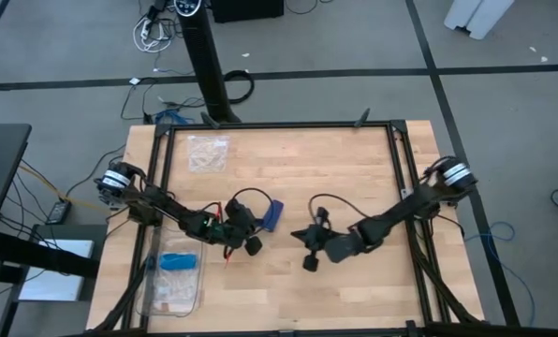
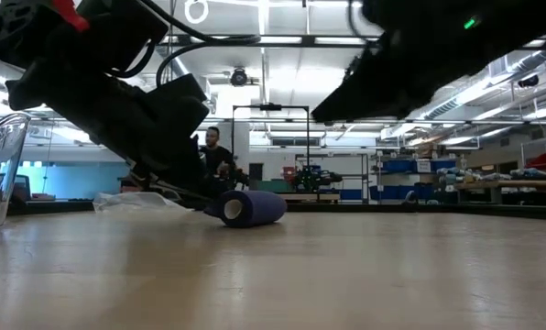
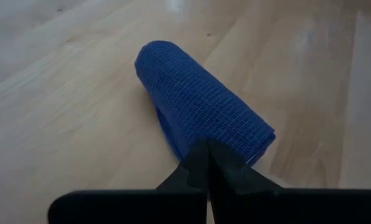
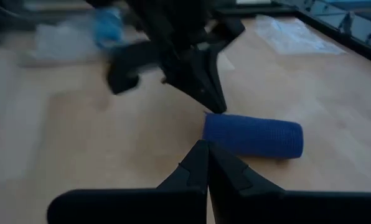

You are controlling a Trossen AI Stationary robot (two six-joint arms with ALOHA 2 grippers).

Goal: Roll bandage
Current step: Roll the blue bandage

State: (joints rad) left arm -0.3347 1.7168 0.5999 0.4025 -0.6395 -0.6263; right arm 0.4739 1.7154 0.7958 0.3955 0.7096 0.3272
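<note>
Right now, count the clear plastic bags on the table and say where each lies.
1. One plastic bag lies near the table's far-left corner; a clear plastic bin, holding a light-blue item, lies at the near-left edge. None seems hidden.

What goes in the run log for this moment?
bandage: rolled, on table | left gripper: shut, beside roll | right gripper: shut, apart

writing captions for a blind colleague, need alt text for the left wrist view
A dark blue bandage, rolled into a compact cylinder, lies on its side on the pale wooden table. The left gripper, its dark fingers shut to a point, sits right at the roll's near end.
</note>
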